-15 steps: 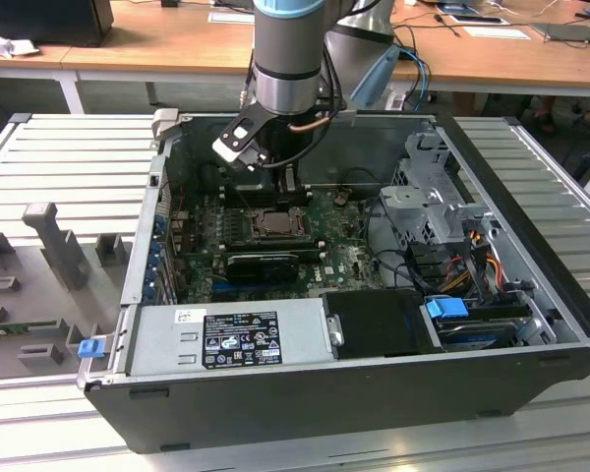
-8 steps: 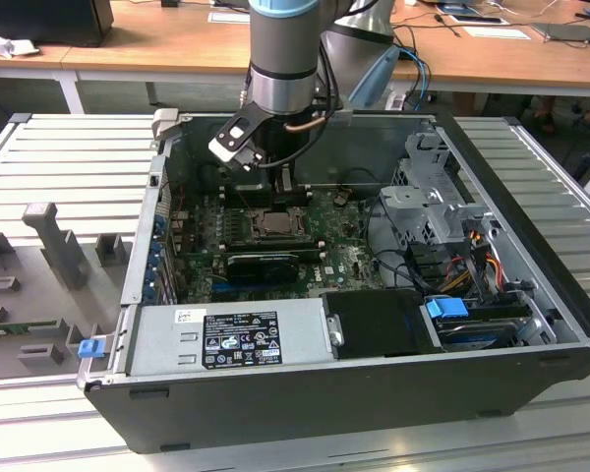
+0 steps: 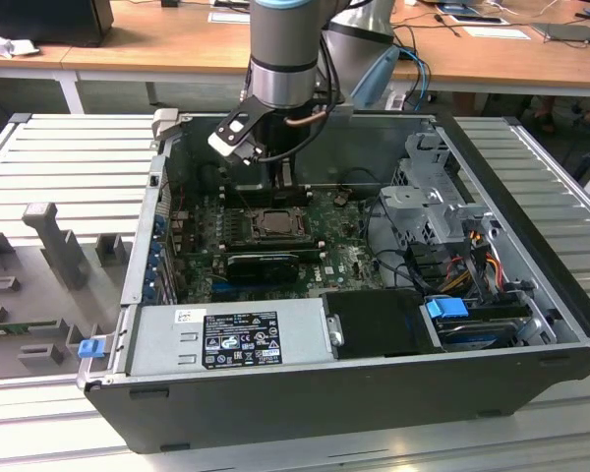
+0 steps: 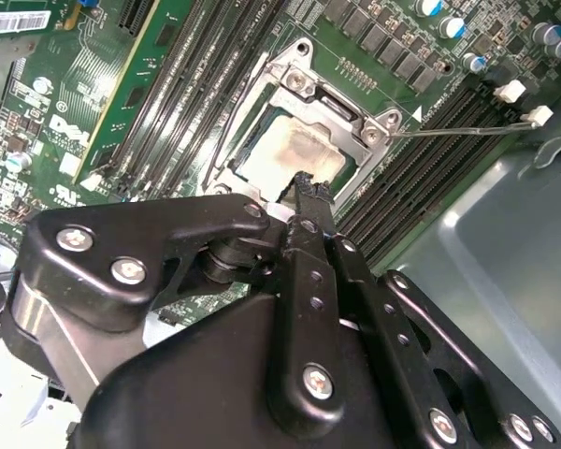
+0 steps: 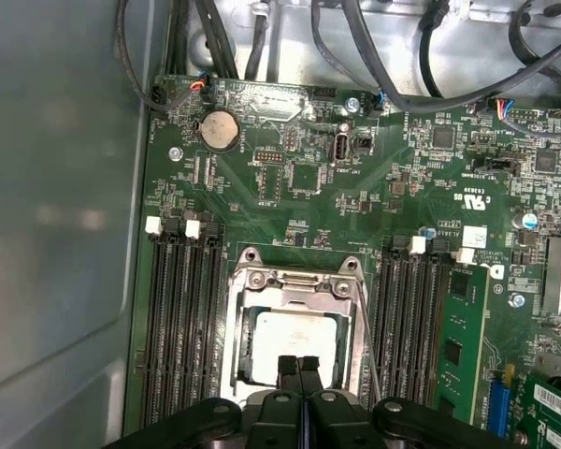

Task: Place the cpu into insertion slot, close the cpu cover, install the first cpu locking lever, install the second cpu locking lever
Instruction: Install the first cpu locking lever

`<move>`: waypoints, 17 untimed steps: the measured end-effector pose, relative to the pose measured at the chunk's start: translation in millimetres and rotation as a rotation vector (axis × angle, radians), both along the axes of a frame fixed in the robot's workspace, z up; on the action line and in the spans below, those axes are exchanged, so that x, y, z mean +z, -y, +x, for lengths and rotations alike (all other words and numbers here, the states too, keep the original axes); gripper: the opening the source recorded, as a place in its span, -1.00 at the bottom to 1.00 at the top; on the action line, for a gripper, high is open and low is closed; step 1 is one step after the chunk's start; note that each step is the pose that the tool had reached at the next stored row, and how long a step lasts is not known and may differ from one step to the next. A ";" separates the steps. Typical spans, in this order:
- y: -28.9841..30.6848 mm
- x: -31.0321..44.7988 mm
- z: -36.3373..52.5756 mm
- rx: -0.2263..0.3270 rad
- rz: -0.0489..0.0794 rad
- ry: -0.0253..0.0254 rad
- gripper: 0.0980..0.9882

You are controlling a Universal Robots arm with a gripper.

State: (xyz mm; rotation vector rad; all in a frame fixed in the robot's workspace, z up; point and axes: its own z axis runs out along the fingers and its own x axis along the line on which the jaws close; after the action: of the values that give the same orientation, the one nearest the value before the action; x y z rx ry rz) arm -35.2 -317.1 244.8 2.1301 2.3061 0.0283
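Note:
The cpu (image 5: 290, 339) lies flat in the insertion slot (image 3: 273, 224), its tan-grey face showing through the window of the cpu cover (image 5: 299, 281). The silver cover frame lies down over it, also seen in the second wrist view (image 4: 341, 98) around the cpu (image 4: 294, 150). A thin wire locking lever (image 4: 467, 129) sticks out from one socket corner; another lever (image 5: 366, 355) runs along the socket's side. My gripper (image 5: 297, 367) hangs just above the socket's edge, shut with nothing between its fingers (image 4: 310, 192). In the exterior view the gripper (image 3: 272, 182) hovers over the socket.
Long black memory slots (image 5: 182, 327) flank the socket on both sides. A long black card (image 3: 264, 264) lies in front of it, then the power supply (image 3: 231, 334). A drive cage (image 3: 428, 202) and cables fill the exterior view's right. The grey case wall (image 5: 56, 234) stands close.

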 end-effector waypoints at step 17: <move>0.0 41.7 -0.9 0.000 0.003 0.0001 -0.98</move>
State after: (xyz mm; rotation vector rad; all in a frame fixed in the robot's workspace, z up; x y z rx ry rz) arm -36.1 -317.1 286.5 2.1313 2.3074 0.0315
